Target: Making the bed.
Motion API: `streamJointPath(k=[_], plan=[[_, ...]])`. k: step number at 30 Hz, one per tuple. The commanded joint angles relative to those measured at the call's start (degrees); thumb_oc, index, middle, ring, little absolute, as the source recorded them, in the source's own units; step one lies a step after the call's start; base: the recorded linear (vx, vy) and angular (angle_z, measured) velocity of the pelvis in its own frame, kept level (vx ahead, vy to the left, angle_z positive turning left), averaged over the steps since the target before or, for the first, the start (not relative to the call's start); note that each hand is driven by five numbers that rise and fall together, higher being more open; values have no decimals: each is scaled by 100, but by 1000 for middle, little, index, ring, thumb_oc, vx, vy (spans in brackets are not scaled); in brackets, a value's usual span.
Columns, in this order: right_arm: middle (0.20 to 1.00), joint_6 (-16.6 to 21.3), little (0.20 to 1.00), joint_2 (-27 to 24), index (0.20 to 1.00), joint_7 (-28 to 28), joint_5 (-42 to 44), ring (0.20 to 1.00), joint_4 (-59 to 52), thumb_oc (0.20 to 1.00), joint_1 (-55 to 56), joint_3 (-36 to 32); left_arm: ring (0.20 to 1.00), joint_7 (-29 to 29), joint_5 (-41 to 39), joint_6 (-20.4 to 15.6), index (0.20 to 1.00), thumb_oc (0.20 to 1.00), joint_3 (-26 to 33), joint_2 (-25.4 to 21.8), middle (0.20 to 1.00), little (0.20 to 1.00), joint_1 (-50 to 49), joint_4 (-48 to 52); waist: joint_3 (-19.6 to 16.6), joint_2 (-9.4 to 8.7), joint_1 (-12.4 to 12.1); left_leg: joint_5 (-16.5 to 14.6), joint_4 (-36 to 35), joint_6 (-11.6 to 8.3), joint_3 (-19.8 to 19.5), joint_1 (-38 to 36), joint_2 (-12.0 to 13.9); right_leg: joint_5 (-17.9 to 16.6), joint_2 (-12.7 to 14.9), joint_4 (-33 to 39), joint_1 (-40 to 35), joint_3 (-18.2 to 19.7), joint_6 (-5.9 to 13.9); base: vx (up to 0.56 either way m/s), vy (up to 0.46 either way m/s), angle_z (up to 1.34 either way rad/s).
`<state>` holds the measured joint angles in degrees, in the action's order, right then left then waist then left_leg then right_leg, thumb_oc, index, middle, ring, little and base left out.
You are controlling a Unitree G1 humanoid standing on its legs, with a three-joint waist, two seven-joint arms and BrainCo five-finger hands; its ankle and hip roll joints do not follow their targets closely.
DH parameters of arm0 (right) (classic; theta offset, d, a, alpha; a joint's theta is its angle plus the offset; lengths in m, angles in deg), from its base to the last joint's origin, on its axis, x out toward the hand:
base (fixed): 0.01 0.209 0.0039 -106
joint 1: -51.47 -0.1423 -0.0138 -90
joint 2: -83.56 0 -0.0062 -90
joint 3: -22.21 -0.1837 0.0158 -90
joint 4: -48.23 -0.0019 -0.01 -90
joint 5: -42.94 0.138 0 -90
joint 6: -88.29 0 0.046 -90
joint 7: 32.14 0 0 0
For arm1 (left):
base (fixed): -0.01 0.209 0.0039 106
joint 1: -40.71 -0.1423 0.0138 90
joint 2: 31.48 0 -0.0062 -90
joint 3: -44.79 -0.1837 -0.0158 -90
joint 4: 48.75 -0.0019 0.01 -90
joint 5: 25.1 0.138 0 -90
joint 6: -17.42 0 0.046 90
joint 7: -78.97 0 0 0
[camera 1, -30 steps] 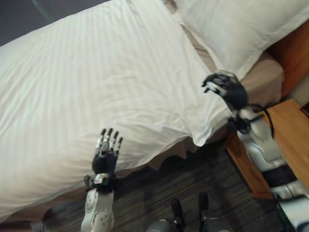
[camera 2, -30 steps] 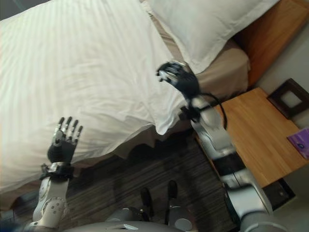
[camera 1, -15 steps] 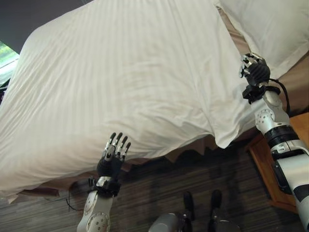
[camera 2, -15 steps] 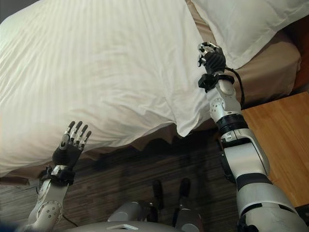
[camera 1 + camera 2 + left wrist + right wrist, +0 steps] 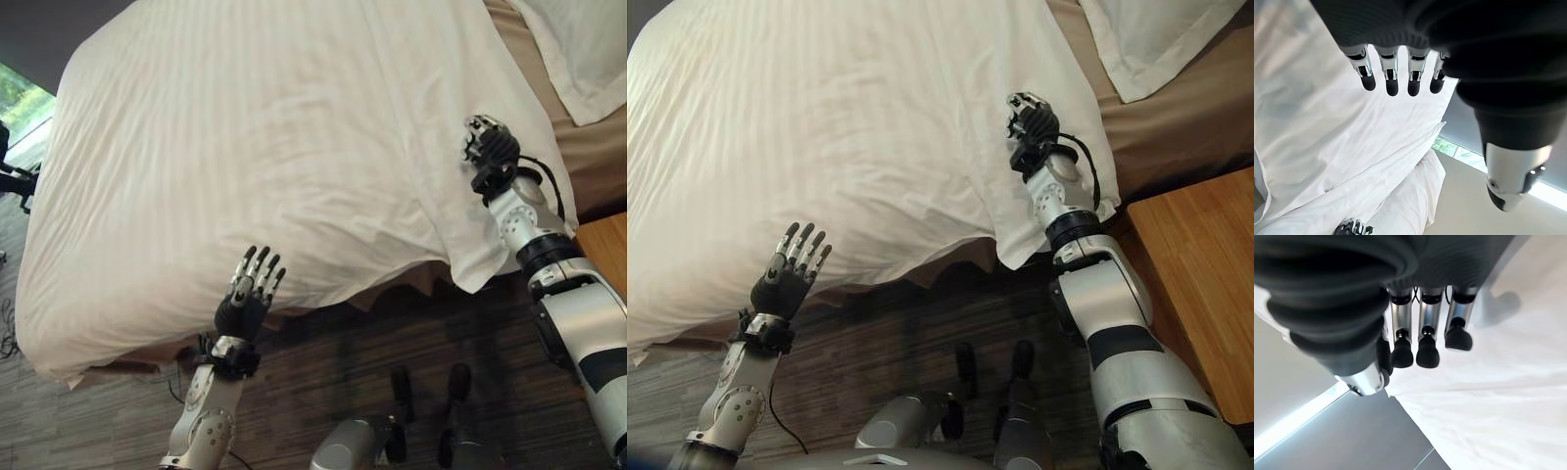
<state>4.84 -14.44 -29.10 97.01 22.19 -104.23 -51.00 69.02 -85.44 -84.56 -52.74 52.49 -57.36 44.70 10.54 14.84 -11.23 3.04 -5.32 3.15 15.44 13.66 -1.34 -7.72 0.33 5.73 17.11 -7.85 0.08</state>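
Matt striped cloth duvet (image 5: 255, 147); smooth wooden nightstand (image 5: 1205, 264)

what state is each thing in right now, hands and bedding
left hand: open, fingers straight, at the duvet's near edge
right hand: fingers curled, holding nothing, over the duvet
duvet: spread, wrinkled, corner hanging off
pillow: lying at the bed's head

The bed (image 5: 1176, 108), its tan sheet bare along the head end, carries a white striped duvet (image 5: 265, 147) spread over most of it, one corner hanging off the near edge, and a white pillow (image 5: 1151, 39) lying at the head.
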Motion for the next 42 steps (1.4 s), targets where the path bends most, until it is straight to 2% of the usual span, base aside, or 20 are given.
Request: streamJointPath(k=[1, 5, 10, 13, 16, 17, 18, 19, 20, 21, 23, 24, 25, 28, 32, 37, 39, 42], plan=[[200, 232, 200, 98, 200, 40, 279, 200, 144, 200, -635, 108, 1000, 27, -4, -280, 1000, 1000, -153, -37, 1000, 1000, 210, 244, 64, -131, -85, 22, 32, -312, -165, 88, -146, 534, 92, -73, -29, 97, 300, 0, 0, 0], [200, 217, 200, 33, 200, 38, 287, 200, 231, 200, -580, 53, 1000, 28, 22, -282, 1000, 1000, -191, -30, 1000, 1000, 221, 218, 99, -78, -82, 45, 32, -318, -185, 126, -156, 537, 104, -73, 4, 66, 290, 0, 0, 0], [200, 256, 200, -442, 200, -28, 533, 200, 509, 200, -539, -305, 1000, 35, 86, -317, 1000, 1000, -224, -51, 1000, 1000, 253, 294, 183, 87, -110, 83, 32, -334, -227, 261, -196, 516, 136, -73, 135, 31, 304, 5, 2, 5], [200, 369, 200, -677, 200, 38, 827, 200, 225, 200, -237, -525, 1000, 69, 79, -359, 1000, 1000, -267, 53, 1000, 1000, 295, 291, 255, 158, -153, 97, 32, -339, -203, 398, -203, 480, 144, -73, 276, 63, 344, 11, 7, 3], [200, 385, 200, -804, 200, 179, 1109, 200, 157, 200, 391, -859, 1000, 79, 115, -336, 1000, 1000, -329, 209, 1000, 1000, 342, 185, 359, 174, -49, 84, 32, -345, -133, 453, -187, 461, 132, -73, 356, 129, 379, 21, 10, -6], [200, 378, 200, -669, 200, 399, 1197, 200, -10, 200, 1197, -1082, 1000, 16, 261, -320, 1000, 1000, -292, 279, 1000, 1000, 341, 148, 465, 155, 125, 52, 32, -344, -85, 423, -180, 468, 125, -73, 336, 169, 393, 32, 12, -8], [200, 380, 200, -662, 200, 395, 1193, 200, -27, 200, 1217, -1087, 1000, 14, 262, -321, 1000, 1000, -293, 276, 1000, 1000, 333, 148, 451, 147, 117, 62, 32, -341, -76, 436, -178, 456, 124, -73, 352, 174, 388, 54, 19, -10], [200, 337, 200, -331, 200, 584, 1244, 200, -315, 200, 2134, -1294, 1000, -46, 283, -292, 1000, 1000, -198, 391, 1000, 1000, 305, 127, 529, 121, 311, 23, 32, -333, -49, 394, -181, 464, 119, -73, 323, 202, 389, 21, 9, -8], [200, 338, 200, -318, 200, 570, 1237, 200, -345, 200, 2167, -1301, 1000, -47, 282, -292, 1000, 1000, -200, 383, 1000, 1000, 290, 129, 497, 107, 295, 33, 32, -331, -36, 420, -180, 451, 117, -73, 353, 212, 383, 56, 25, -8], [200, 305, 200, 114, 200, 770, 1286, 200, -944, 200, 3344, -1467, 1000, -70, 252, -284, 1000, 1000, 2, 533, 1000, 1000, 233, 78, 568, 23, 558, -8, 32, -315, 14, 387, -179, 452, 111, -73, 341, 254, 373, 39, 19, -10], [200, 240, 200, 510, 200, 957, 1495, 200, -1243, 200, 4325, -1667, 1000, -79, 237, -293, 1000, 1000, 172, 685, 1000, 1000, 171, -24, 633, -65, 786, -56, 32, -309, 61, 342, -182, 465, 98, -73, 320, 289, 376, 40, 16, -8], [200, 240, 200, 517, 200, 952, 1493, 200, -1258, 200, 4341, -1665, 1000, -81, 236, -293, 1000, 1000, 172, 682, 1000, 1000, 162, -23, 614, -73, 777, -49, 32, -307, 71, 358, -181, 455, 97, -73, 339, 297, 372, 25, 6, -17], [200, 151, 200, 825, 200, 1094, 1468, 200, -1395, 200, 5093, -1740, 1000, -60, 237, -303, 1000, 1000, 322, 780, 1000, 1000, 69, -49, 639, -151, 955, -78, 32, -300, 111, 340, -179, 458, 96, -73, 334, 328, 369, 21, 10, -25], [200, 52, 200, 1052, 200, 1220, 1392, 200, -1645, 200, 5890, -1796, 1000, -63, 220, -309, 1000, 1000, 503, 866, 1000, 1000, -44, -52, 675, -285, 1162, -106, 32, -300, 187, 329, -167, 447, 73, -73, 354, 405, 362, 4, 10, -23], [200, 8, 200, 1139, 200, 1279, 1300, 200, -1929, 200, 6279, -1665, 1000, -76, 218, -318, 1000, 1000, 548, 892, 1000, 1000, -114, -40, 683, -369, 1276, -121, 32, -293, 217, 306, -156, 432, 64, -73, 345, 438, 361, -17, -1, -29], [200, 109, 200, 898, 200, 1303, 1013, 200, -2746, 200, 6416, -1392, 1000, -102, 289, -390, 1000, 1000, 537, 865, 1000, 1000, -126, -10, 639, -485, 1351, -144, 32, -295, 222, 248, -150, 428, 49, -73, 291, 434, 365, -46, -3, -2], [200, 209, 200, 815, 200, 1282, 984, 200, -3042, 200, 6443, -1433, 1000, -96, 304, -406, 1000, 1000, 513, 867, 1000, 1000, -109, -36, 609, -531, 1381, -157, 32, -285, 201, 195, -149, 429, 48, -73, 234, 422, 365, -46, 9, 9], [200, 484, 200, 766, 200, 1060, 943, 200, -3489, 200, 6610, -1910, 1000, -90, 372, -394, 1000, 1000, 523, 847, 1000, 1000, -109, -170, 478, -654, 1484, -206, 32, -258, 132, -7, -147, 476, 50, -73, 17, 376, 347, -41, 30, 13]])
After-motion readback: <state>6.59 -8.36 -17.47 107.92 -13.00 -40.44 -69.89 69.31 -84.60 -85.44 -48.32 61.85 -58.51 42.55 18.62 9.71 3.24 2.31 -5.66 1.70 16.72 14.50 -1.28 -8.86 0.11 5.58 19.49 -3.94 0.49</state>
